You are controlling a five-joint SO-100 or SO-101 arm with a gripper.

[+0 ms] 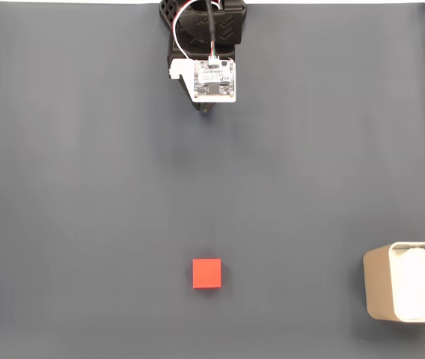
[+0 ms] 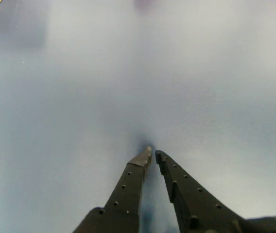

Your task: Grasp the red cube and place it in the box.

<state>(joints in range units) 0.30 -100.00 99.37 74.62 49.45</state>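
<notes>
Hanging near the table's far edge with fingers nearly together, the gripper faces the red cube straight ahead, well apart.

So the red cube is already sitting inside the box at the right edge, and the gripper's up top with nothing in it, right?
Not quite. In the fixed view the red cube lies on the bare mat, well left of the box, not inside it. The rest holds: the gripper is at the top, holding nothing.

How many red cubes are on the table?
1. The red cube sits alone on the grey table in the fixed view, low and near the middle, left of the box.
</notes>
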